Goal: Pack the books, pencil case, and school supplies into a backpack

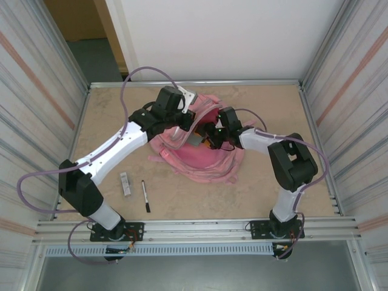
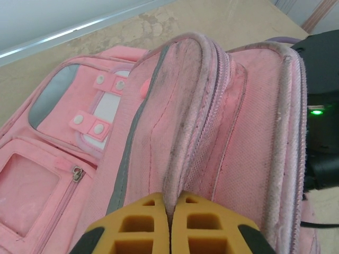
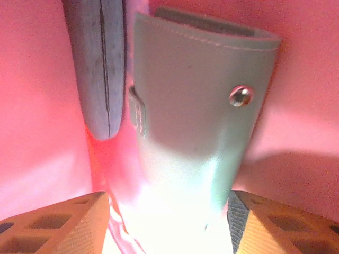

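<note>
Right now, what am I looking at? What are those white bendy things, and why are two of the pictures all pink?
Those white bendy things are two robot arms fixed to the table's near edge. One picture comes from a camera above them. The other two come from little cameras on the arms' wrists, very close to a pink backpack, so they look pink. The left pincer is shut on the edge of the backpack's opening, holding it up. The right pincer is open inside the backpack, with a grey-green flat piece between its fingers and the blue-grey pencil case beside that. On the table lie a black pen and a small whitish-grey bar, not packed yet.
</note>
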